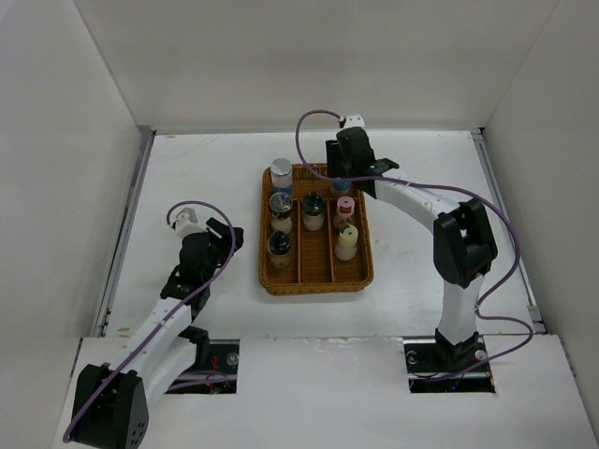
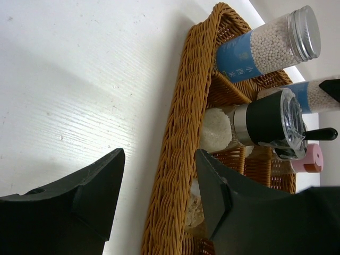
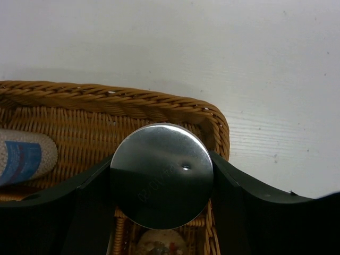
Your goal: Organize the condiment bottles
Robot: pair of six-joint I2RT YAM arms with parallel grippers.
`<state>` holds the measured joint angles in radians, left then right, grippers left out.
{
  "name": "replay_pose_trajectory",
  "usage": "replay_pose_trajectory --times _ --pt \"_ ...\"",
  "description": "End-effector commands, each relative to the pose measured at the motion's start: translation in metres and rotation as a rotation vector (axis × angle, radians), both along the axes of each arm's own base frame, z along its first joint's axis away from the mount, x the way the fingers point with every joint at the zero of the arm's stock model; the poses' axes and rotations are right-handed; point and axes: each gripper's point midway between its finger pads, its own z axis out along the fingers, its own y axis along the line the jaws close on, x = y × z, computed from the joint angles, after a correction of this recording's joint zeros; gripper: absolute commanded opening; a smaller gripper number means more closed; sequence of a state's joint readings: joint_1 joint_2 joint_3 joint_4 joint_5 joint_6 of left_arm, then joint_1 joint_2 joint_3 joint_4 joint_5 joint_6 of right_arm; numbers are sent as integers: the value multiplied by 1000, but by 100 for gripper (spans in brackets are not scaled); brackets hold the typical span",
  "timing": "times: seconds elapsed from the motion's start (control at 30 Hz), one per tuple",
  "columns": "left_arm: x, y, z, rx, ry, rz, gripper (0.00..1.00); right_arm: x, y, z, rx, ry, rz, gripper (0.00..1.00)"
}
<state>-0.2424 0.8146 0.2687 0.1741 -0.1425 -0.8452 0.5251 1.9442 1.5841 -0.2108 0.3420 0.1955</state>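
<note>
Left gripper [image 1: 223, 239]: centre-left of the top view, over the table [image 1: 187, 178] just left of the wicker tray [image 1: 315, 281]. Jaws wide apart and holding nothing. In the wrist view the tray rim and bare table show in the gap.

Tray, left lane, top to bottom: silver-capped bottle [image 1: 282, 172], dark-capped jar [image 1: 281, 206], second dark jar [image 1: 279, 245].
Middle lane: one dark-lidded jar [image 1: 313, 208] near the top.
Right lane: pink-capped bottle [image 1: 345, 208], with the cream-capped bottle [image 1: 347, 239] below it.

Right gripper [image 1: 343, 180]: over the tray's upper right corner. Jaws closed against both sides of a silver-lidded bottle [image 3: 162, 172], which stands upright inside the rim. I cannot tell whether its base rests on the tray floor.

Judgement: all seven bottles I count lie within the tray, so the sorting looks nearly finished. What remains is to set this last bottle down, let it go and draw back.
</note>
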Motion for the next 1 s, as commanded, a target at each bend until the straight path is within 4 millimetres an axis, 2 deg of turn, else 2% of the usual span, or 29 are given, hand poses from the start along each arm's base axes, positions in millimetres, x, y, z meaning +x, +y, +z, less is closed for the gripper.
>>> replay_pose_trajectory --times 0.0,0.17,0.37,0.5,0.77,0.97 --pt "6 0 18 -11 -53 0 54 14 12 18 76 -95 -9 53" --pt "5 0 15 -11 -48 4 54 12 14 -1 78 -63 -11 61" --pt "5 0 15 -11 -48 4 54 11 14 1 83 -67 -11 76" --pt "5 0 14 -10 -47 4 54 10 12 19 99 -96 -13 87" --pt "5 -1 17 -15 -52 0 54 4 10 56 128 -159 -12 100" --pt "5 -1 20 -14 -55 -4 56 -11 14 98 166 -227 12 100"
